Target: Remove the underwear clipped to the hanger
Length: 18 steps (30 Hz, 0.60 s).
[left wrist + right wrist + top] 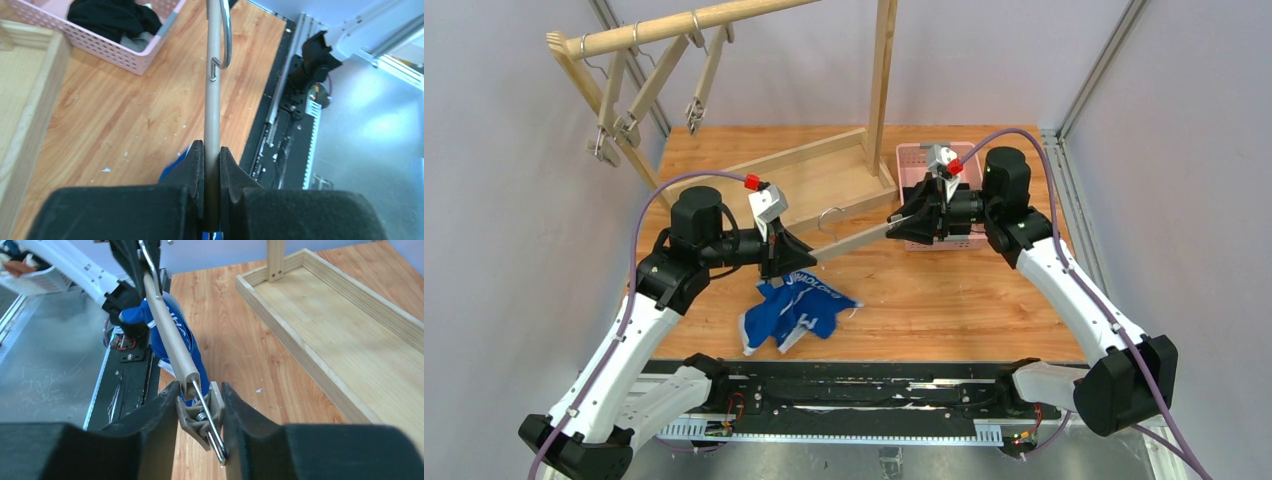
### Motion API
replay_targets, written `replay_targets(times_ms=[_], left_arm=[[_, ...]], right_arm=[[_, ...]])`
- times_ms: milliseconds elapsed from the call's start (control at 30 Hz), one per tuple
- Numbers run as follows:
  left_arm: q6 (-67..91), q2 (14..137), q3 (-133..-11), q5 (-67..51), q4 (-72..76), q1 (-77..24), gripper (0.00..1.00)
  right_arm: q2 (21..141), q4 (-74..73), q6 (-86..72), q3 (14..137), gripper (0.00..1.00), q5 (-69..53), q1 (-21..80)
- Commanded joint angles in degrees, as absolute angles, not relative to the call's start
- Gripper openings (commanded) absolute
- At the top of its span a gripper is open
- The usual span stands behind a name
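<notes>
Firmly, the left claw [211, 150] is closed on one end of the hanger [852, 242], whose wooden bar is pinched between the two black fingers. At the other end the right claw [200, 390] is partly open around the clip [200, 421]: both fingers are set loosely at the clip's sides, and its spring and wire are seen between them. The hanger is thus carried by the left claw above the middle of the table [984, 300], with its metal hook [226, 40] turned toward the far edge.

The blue underwear [792, 308] is hung in the air just below the left claw, toward the near edge. Its upper fold reaches up to the bar, and whether it is clipped there cannot be told. The black underwear [112, 17] and the grey underwear [139, 42] are heaped in the pink basket [127, 59], which is set toward the far right corner, directly behind the right claw. The wooden rack [882, 90] is stood along the far edge, close beside the basket, and other hangers [707, 75] are hung from its rail at the far left.
</notes>
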State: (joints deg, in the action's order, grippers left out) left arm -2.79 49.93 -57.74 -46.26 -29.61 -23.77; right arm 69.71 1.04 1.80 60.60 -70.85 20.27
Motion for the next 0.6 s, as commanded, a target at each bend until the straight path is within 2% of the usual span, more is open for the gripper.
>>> replay_targets(times_ms=[0, 33, 100, 133, 367, 500, 567], left_arm=[[-1.67, 49.84, -58.2, -45.41, -25.76, -24.01, 0.0], [-1.67, 49.83, -58.38, -45.31, -25.75, -24.0, 0.0], [-1.62, 49.68, -58.91, -44.99, -25.83, -24.06, 0.0], [-1.59, 49.62, -59.23, -44.92, -25.84, -24.06, 0.0], [0.8, 47.46, -60.35, -42.62, -22.44, -24.04, 0.0], [7.65, 45.73, -57.57, -41.46, -11.36, -24.02, 0.0], [11.93, 46.1, -56.03, -41.51, -4.54, -24.04, 0.0]], right_arm=[[69.32, 1.85, 1.79, 61.98, 0.48, -66.37, 20.74], [69.0, 1.92, 1.57, 62.11, 0.58, -65.3, 20.74], [68.02, 2.35, 1.05, 62.1, 0.7, -62.49, 20.76], [67.46, 2.37, 0.98, 62.02, 0.71, -61.39, 20.73], [61.47, 7.49, -2.8, 56.78, 0.74, -49.34, 20.7], [58.9, 13.74, -10.4, 52.26, 0.75, -43.46, 20.73], [58.32, 15.5, -13.53, 50.88, 0.72, -42.31, 20.74]])
